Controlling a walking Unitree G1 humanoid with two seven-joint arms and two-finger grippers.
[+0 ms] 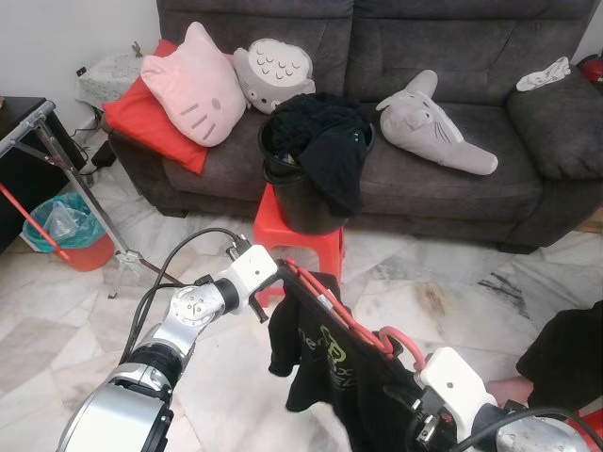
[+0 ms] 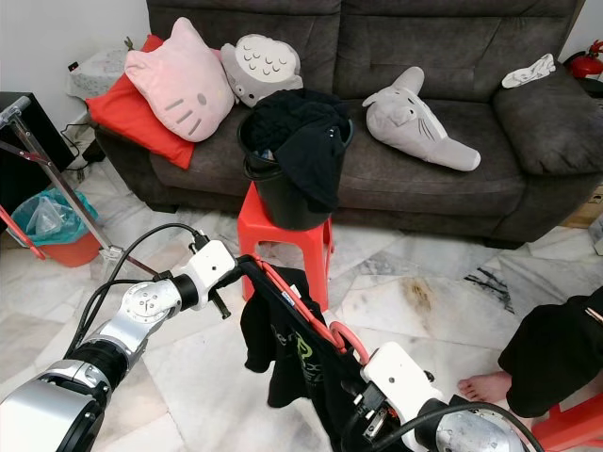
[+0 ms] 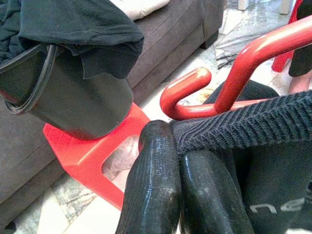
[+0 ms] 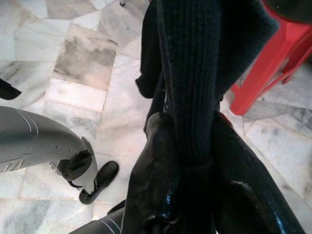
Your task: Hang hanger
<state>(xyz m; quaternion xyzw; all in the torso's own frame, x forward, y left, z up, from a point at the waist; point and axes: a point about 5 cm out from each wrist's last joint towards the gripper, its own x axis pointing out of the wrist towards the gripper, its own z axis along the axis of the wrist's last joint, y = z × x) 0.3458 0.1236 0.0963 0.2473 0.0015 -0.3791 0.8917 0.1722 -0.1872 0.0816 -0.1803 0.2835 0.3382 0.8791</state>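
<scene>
A red hanger carries a black T-shirt with a green print, held low over the floor between my two arms. My left gripper is shut on the shirt's ribbed edge at the hanger's far end; in the left wrist view both fingers pinch that fabric beside the hanger's red hook. My right gripper is shut on the ribbed fabric at the near end, and its fingers clamp the cloth on both sides.
A black bucket piled with dark clothes stands on a red stool before the grey sofa with plush cushions. A metal rack and a teal-lined red bin stand at the left. A person's bare foot rests at the right.
</scene>
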